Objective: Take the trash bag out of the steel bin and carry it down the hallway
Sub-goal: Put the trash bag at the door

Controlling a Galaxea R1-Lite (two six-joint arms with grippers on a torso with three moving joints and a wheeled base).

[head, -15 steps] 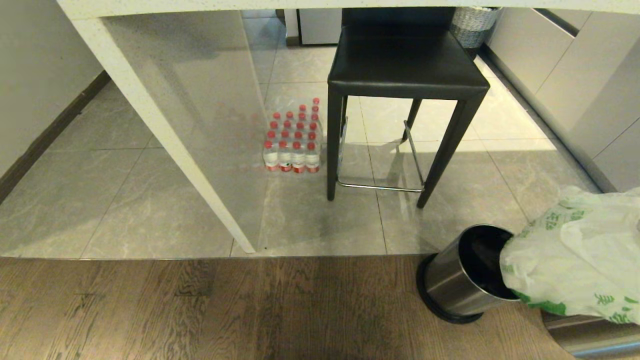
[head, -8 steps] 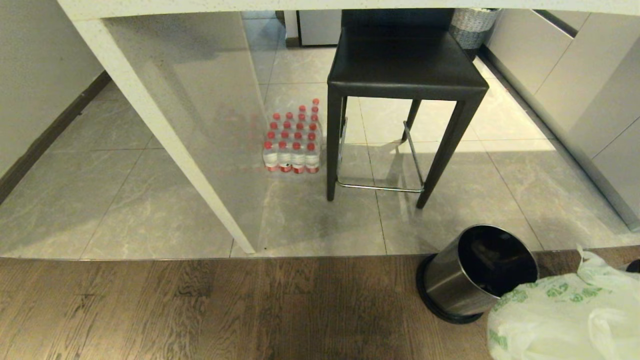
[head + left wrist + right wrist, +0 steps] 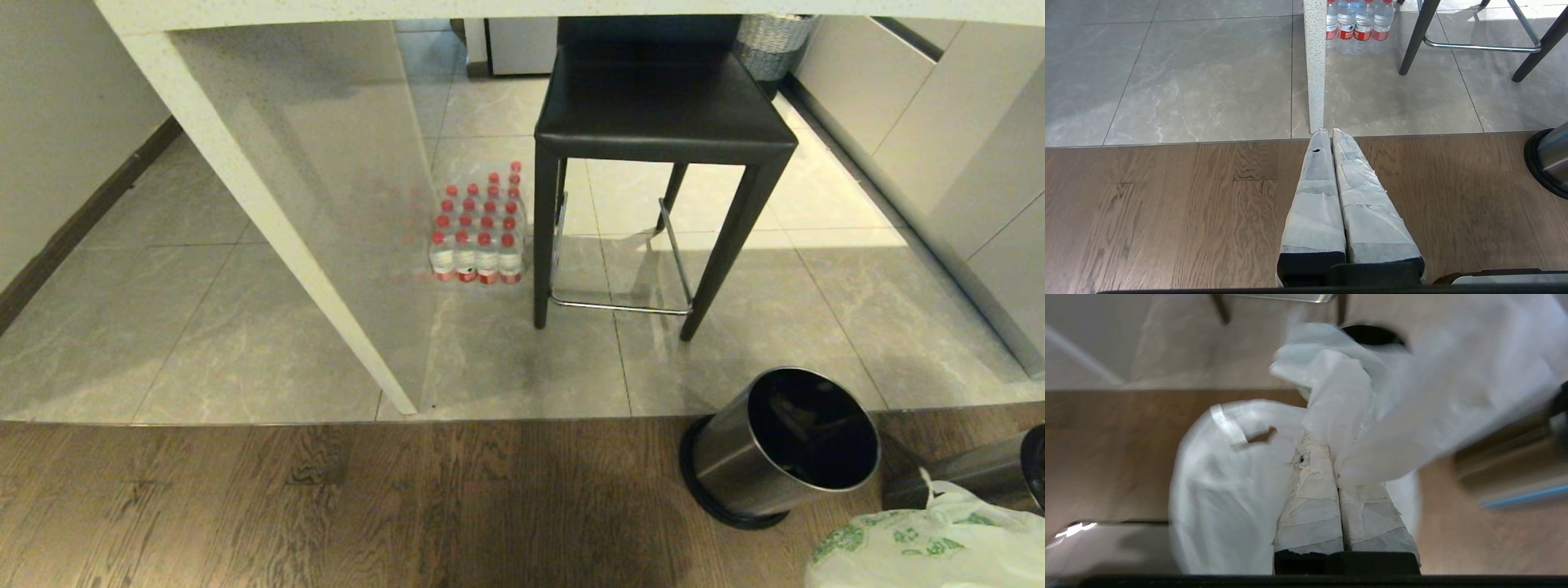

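The steel bin (image 3: 767, 457) stands on the wood floor at the lower right of the head view, its dark mouth empty. The trash bag (image 3: 922, 551), white with green print, hangs just right of and nearer than the bin, at the picture's bottom corner. In the right wrist view my right gripper (image 3: 1327, 443) is shut on a fold of the trash bag (image 3: 1229, 490), which billows round its taped fingers (image 3: 1310, 498); the bin's mouth (image 3: 1372, 335) shows beyond. My left gripper (image 3: 1327, 132) is parked, shut and empty, over the wood floor. The hallway is out of view.
A black stool (image 3: 661, 106) stands on the grey tiles behind the bin. A pack of red-capped bottles (image 3: 482, 229) sits beside a white counter leg (image 3: 269, 212). A second shiny metal cylinder (image 3: 971, 474) lies right of the bin. Grey cabinets (image 3: 963, 139) line the right.
The trash bag has come out of the bin's mouth and dropped toward the lower right corner of the head view, pulled by my right gripper. The bin has stayed put, now empty.
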